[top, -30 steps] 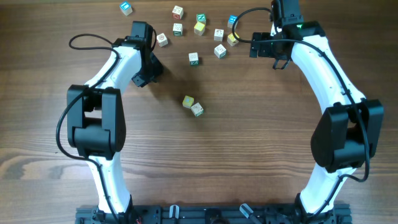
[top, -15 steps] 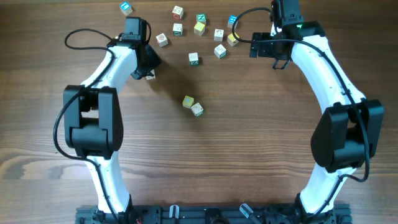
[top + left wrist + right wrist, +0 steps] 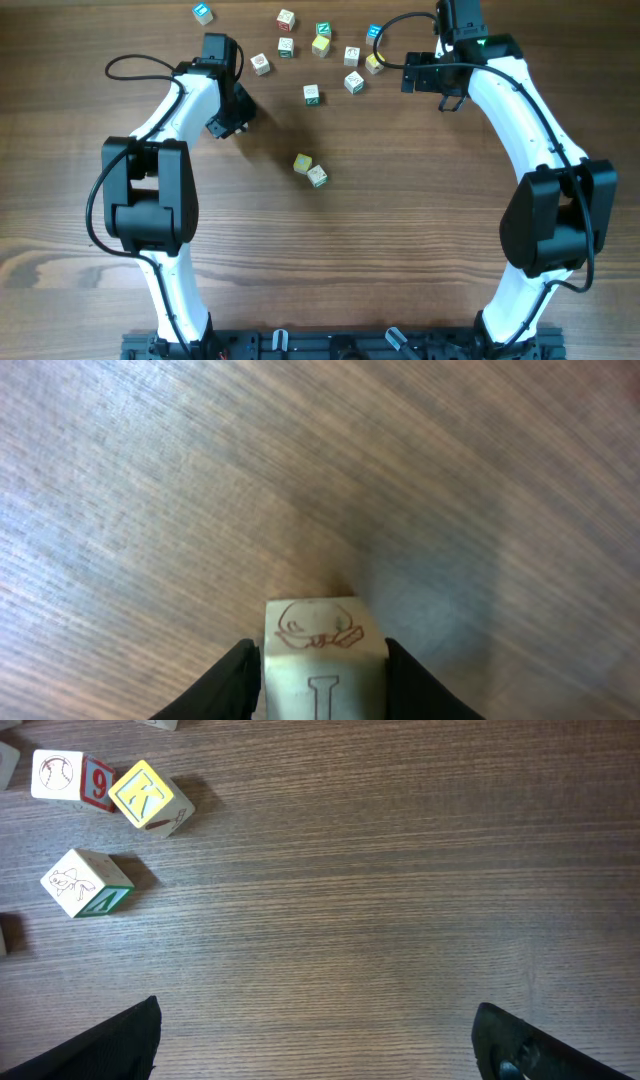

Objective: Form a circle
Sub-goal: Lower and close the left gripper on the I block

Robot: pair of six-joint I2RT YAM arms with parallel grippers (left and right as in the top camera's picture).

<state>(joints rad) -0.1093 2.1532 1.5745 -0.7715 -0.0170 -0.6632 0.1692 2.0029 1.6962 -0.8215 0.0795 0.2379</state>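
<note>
The left gripper (image 3: 322, 698) pinches a pale letter cube (image 3: 322, 655) between its two dark fingers (image 3: 228, 685), one pressed against each side. The cube's upper face bears a small line drawing, and the face toward the wrist camera carries a dark letter stroke cut off by the frame edge. Whether this cube rests on the wooden table (image 3: 400, 250) or hangs just over it cannot be told; a soft shadow lies on the wood to its right. From overhead this gripper sits at the far left, near the left end of the loose scatter of cubes (image 3: 320, 45) spread along the far side. The circle (image 3: 310, 169) is so far only a pair of cubes, one yellowish and one white, touching in the middle of the table, well apart from the scatter, nearer than the left gripper and to its right. The right gripper (image 3: 440, 88) has its jaws spread wide with nothing between them, over bare wood at the far right, just beside the right end of the scatter. Its wrist camera shows three cubes at the left: a white baseball cube (image 3: 62, 775) with a red 9 close to a yellow K cube (image 3: 150, 797), and a green-edged white cube (image 3: 86, 882) near them but apart
</note>
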